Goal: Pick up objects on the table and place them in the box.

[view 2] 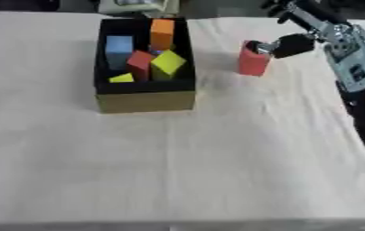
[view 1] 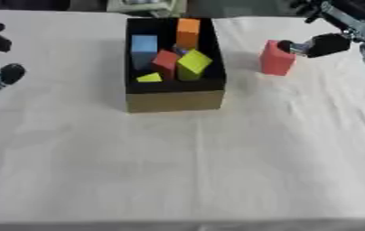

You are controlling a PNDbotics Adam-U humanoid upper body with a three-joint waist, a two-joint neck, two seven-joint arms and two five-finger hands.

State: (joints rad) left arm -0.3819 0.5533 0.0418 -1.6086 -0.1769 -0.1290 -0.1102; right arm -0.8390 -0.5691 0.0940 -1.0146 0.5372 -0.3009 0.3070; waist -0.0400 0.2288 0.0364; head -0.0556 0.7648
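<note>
You're on what looks like the last pick. The landmark is the dark-lined cardboard box (view 1: 174, 100) at the far-centre of the cream cloth-covered table (view 1: 185, 167). It already holds a tall orange block (view 1: 188, 31) at its far wall, a light blue block (view 1: 144, 47) on its left side, a red block (view 1: 166, 62) in the middle, a tilted yellow-green cube (view 1: 194, 63) beside that, and a small yellow wedge (view 1: 149, 78) at its near wall.

The one piece outside is the red upright block (view 2: 254, 58), just right of the box, near but apart from its right wall. Your right hand (view 2: 292, 45) comes in from the upper right corner to the block's upper right side as seen here; a dark fingertip shows at the top edge of the block. The far side is hidden, so can't tell whether the hand is touching or pinching it. Can't tell whether the block is off the cloth yet, either.

Left hand (view 1: 0, 76) sits idle at the view's left edge, well left of the box; can't tell how its fingers are set.

Next, imo: grip the block if it isn't held yet, get it clear of the box's right wall, carry left over the opening, and release where there's room, prob. the right side.
</note>
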